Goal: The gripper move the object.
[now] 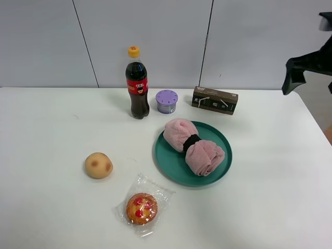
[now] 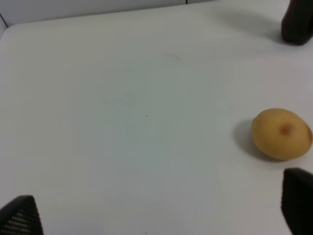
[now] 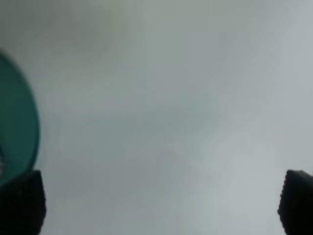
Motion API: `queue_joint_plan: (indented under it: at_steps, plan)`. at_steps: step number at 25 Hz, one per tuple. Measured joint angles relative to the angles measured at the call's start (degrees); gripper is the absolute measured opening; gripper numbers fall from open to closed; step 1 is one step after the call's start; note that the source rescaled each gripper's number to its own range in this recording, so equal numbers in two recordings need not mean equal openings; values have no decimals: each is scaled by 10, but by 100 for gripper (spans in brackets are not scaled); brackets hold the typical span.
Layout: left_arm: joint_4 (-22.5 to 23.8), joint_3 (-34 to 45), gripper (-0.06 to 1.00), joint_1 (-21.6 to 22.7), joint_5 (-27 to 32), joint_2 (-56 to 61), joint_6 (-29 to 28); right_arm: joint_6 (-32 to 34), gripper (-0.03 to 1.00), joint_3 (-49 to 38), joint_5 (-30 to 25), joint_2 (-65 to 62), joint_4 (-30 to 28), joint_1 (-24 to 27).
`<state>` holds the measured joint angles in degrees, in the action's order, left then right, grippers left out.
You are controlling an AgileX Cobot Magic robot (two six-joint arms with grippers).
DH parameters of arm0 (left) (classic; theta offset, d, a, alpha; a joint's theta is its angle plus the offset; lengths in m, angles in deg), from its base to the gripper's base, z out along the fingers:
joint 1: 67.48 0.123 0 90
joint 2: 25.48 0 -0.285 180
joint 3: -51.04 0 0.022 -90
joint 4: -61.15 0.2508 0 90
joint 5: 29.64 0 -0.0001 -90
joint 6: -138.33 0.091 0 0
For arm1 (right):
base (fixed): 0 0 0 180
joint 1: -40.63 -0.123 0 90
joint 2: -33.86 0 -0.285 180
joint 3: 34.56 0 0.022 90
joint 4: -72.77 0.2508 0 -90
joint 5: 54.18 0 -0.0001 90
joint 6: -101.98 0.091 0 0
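Observation:
The rolled pink towel, bound by a black band around its middle, lies on the round teal plate right of the table's centre. My right gripper is open and empty, its jaws wide apart over bare table, with the plate's rim at one edge of its wrist view. The right arm's black end hangs high at the far right, well away from the towel. My left gripper is open and empty above the table's left part; the left arm is out of the exterior view.
A cola bottle, a purple round tin and a dark brown box stand at the back. A tan bun lies at the left. A wrapped muffin lies near the front edge.

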<state>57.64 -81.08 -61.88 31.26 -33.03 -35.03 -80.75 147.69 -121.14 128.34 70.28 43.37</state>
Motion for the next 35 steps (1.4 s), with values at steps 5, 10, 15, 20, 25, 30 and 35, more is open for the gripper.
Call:
queue_joint_plan:
  at_steps: [5,10,15,20,25,30,35]
  plan:
    - [0,0,100,0,0,0,0,12,91,-8,-15,-51,-4,25]
    - [0,0,100,0,0,0,0,20,91,-89,10,-132,-5,66]
    - [0,0,100,0,0,0,0,27,91,-204,49,-225,-6,78]
    - [0,0,100,0,0,0,0,22,91,-326,80,-334,19,78]
    - [0,0,100,0,0,0,0,-32,91,-415,90,-421,25,78]
    - [0,0,100,0,0,0,0,-45,91,-454,93,-482,64,78]
    - [0,0,100,0,0,0,0,-54,91,-458,86,-525,67,47]
